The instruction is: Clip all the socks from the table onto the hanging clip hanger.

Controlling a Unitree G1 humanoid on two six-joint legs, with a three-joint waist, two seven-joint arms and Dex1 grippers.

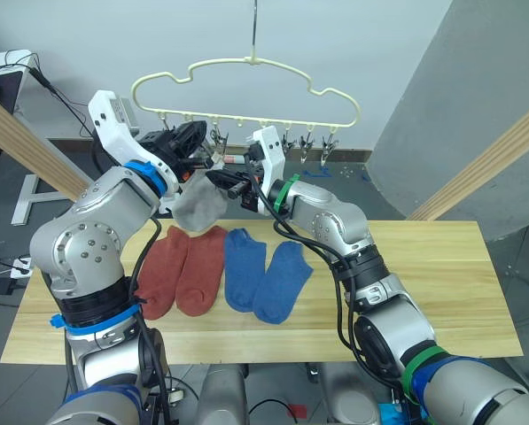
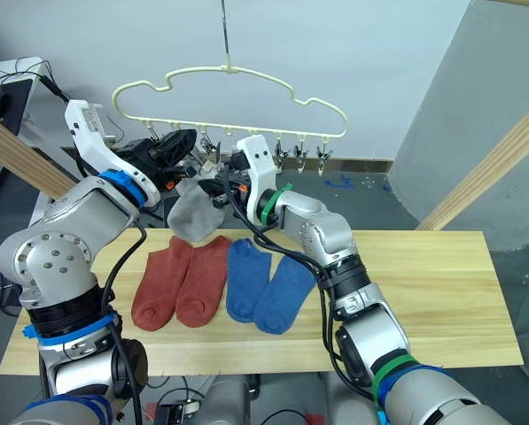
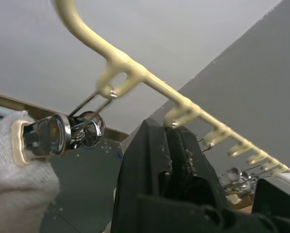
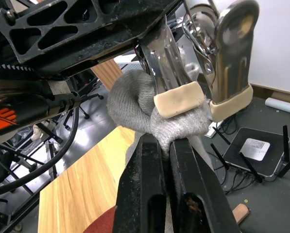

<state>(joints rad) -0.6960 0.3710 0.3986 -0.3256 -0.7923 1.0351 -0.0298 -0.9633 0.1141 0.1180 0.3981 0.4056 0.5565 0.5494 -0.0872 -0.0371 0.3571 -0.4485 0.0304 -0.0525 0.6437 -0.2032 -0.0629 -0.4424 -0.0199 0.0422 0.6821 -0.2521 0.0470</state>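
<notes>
The left gripper (image 1: 196,146) is raised at the left end of the clip hanger (image 1: 246,64), its black fingers (image 3: 169,160) pressed together just under the pale yellow frame, beside a silver clip (image 3: 79,128); whether they pinch the clip's handles cannot be told. Hanging below it is a light grey sock (image 1: 198,205), bunched and drooping above the table (image 1: 441,266). In the right wrist view this sock (image 4: 135,104) sits between the clip's two cream-padded tips (image 4: 179,99), which stand spread apart around the knit. The right gripper (image 1: 221,180) reaches in from 3 o'clock of the sock, and its two fingers (image 4: 147,179) are shut tight on the sock's lower fold. The hanger hangs from a thin hook at 12 o'clock of the scene, with more silver clips (image 1: 313,142) in a row along its lower bar towards 2 o'clock. On the yellowish planks at 6 o'clock of the grippers lie four socks flat, side by side: two rust-red socks (image 1: 182,270) touching each other, then two blue socks (image 1: 266,274) overlapping slightly, just beside the red pair. Slanted wooden poles (image 1: 477,173) stand at either side
</notes>
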